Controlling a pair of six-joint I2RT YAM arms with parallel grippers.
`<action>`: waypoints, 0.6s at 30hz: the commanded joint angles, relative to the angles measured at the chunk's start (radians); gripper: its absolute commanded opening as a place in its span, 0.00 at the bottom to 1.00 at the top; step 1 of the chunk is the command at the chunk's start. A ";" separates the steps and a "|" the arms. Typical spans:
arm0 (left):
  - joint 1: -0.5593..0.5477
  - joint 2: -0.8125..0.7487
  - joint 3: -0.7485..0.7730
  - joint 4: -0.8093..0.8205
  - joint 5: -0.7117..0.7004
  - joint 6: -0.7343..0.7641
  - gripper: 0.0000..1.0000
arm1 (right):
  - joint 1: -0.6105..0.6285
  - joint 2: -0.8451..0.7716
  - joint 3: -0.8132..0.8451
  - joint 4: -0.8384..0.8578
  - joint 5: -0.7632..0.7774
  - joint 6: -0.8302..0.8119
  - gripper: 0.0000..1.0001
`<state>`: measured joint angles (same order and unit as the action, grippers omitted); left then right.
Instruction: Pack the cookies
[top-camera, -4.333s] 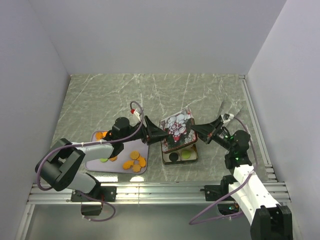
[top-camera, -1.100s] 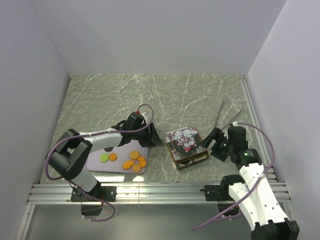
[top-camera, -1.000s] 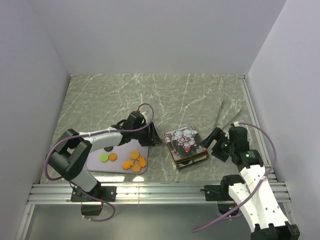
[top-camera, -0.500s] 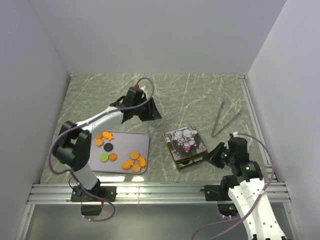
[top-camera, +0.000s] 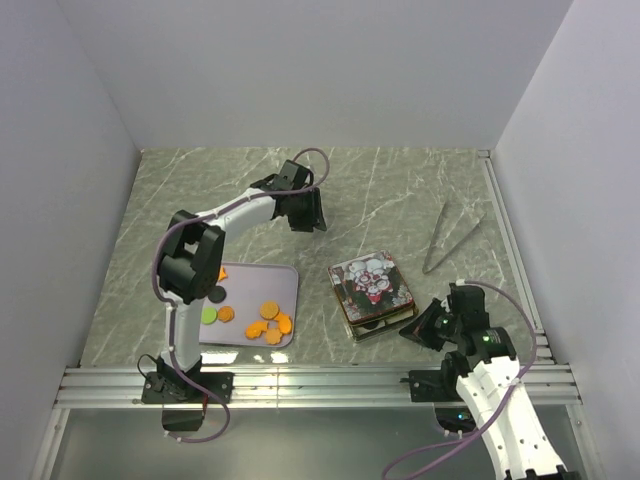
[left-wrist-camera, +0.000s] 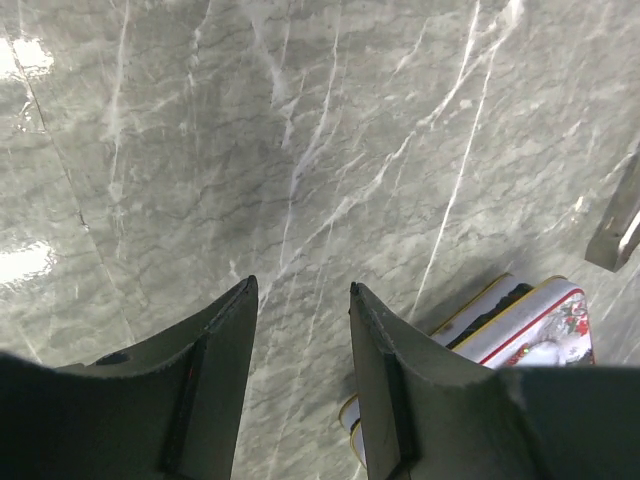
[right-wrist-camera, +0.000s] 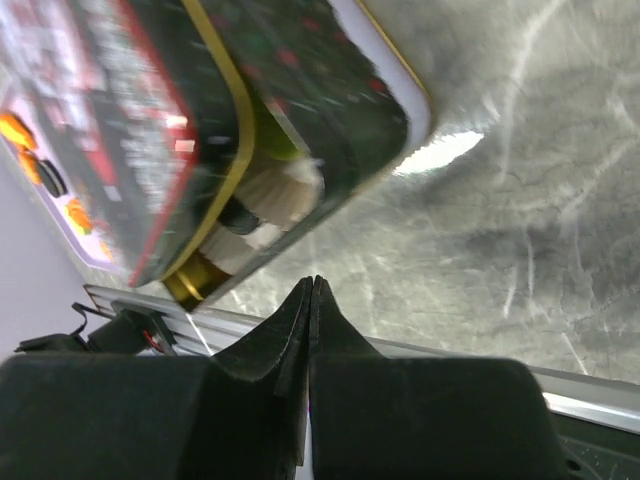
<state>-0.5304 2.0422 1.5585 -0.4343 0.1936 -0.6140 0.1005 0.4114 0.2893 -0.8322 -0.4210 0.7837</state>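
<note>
A: Status on the left end effector (left-wrist-camera: 302, 290)?
B: Fingers spread and empty. It hangs over bare marble surface (top-camera: 380, 190) at the far side, well clear of the tray (top-camera: 255, 280).
A: And the right end effector (right-wrist-camera: 312, 282)?
B: Fingers pressed together with nothing between them. It sits low, near the right front corner of the tin (right-wrist-camera: 330, 90), not touching it as far as I can tell.
A: Where are the cookies (top-camera: 269, 311)?
B: Mostly on the lavender tray, left of the tin. There's an orange cluster near the tray's front right corner, and one green, one orange and one black piece toward its left side. The left arm's links cover part of the tray's left end.
A: Anything in the tin?
B: The lid (top-camera: 370, 278) lies on it askew, with a gap open at the front. Through the gap the right wrist view shows a white paper cup (right-wrist-camera: 285, 190), something green and a dark piece. I can't count what's inside.
A: What else is on the surface?
B: Metal tongs (top-camera: 440, 238) to the right, beyond the tin and well apart from both arms. Their tip just shows at the right edge of the left wrist view.
</note>
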 joint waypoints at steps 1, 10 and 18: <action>-0.002 0.015 0.066 -0.027 -0.013 0.042 0.48 | 0.002 -0.013 -0.030 0.031 -0.036 0.005 0.00; -0.022 0.050 0.110 -0.030 0.023 0.060 0.47 | 0.004 0.003 -0.133 0.159 -0.077 0.054 0.00; -0.083 0.073 0.192 -0.127 0.007 0.106 0.47 | 0.005 0.053 -0.144 0.289 -0.105 0.095 0.00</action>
<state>-0.5850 2.1078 1.6920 -0.5133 0.2031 -0.5526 0.1005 0.4507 0.1406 -0.6441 -0.5018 0.8566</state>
